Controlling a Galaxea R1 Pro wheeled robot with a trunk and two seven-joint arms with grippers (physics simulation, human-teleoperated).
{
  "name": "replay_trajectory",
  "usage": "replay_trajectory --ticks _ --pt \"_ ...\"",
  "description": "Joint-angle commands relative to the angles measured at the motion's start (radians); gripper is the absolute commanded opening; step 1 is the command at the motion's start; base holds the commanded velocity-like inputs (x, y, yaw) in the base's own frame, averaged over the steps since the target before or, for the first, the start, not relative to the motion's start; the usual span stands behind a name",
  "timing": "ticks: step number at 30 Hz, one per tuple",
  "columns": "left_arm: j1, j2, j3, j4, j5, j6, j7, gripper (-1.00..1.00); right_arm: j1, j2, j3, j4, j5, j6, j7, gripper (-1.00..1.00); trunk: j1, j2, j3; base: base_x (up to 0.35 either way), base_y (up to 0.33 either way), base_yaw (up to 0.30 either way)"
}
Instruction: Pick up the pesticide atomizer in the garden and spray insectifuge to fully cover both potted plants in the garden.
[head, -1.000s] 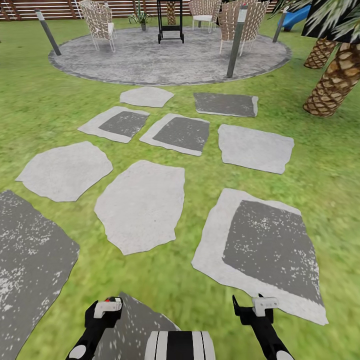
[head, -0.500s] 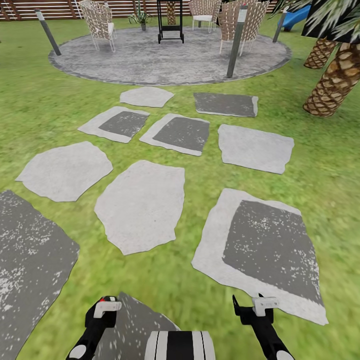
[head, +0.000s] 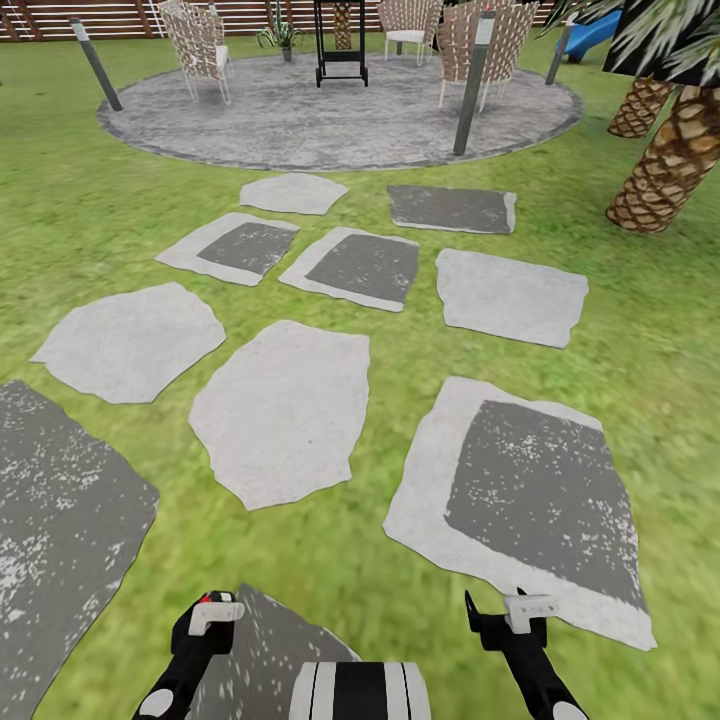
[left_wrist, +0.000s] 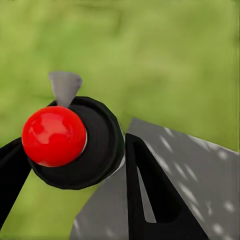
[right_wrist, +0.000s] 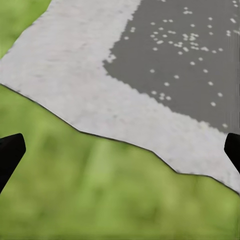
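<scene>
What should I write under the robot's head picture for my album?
Robot in a garden: both arms low over grass and grey stepping stones, round paving with wicker chairs ahead, palm trunk on the right.

A garden: lawn (head: 90, 220), stepping stones (head: 283, 412), round paving (head: 330, 115) with chairs (head: 200, 45), wooden fence (head: 120, 15).

green garden (head: 620, 330) lawn with grey stepping stones (head: 283, 412), round paving (head: 300, 115).

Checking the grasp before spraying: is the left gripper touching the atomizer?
Touching. In the left wrist view, the left gripper's fingers press both sides of the atomizer's black end.
</scene>
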Motion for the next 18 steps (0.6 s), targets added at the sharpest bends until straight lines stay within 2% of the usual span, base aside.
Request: replay_trajectory --ticks 1,4,18 --pt "0.0 -0.001 0.005 0.001 -0.01 -0.004 0.001 -1.0 0.0 0.0 0.0 0.001 0.005 -0.002 -0.001 1.0 0.0 0.0 -0.001 0.0 0.0 0.0" --pt "0.0 -0.001 0.005 0.001 -0.01 -0.004 0.0 -1.0 0.0 0.0 0.0 0.0 0.005 -0.002 -0.001 1.0 0.0 0.0 -0.001 0.0 0.0 0.0" --pt "-0.001 -0.002 0.006 0.001 -0.011 0.0 0.0 -1.0 0.0 0.0 0.001 0.001 0.005 -0.002 -0.001 1.0 -0.006 0.003 0.054 0.0 0.0 0.0"
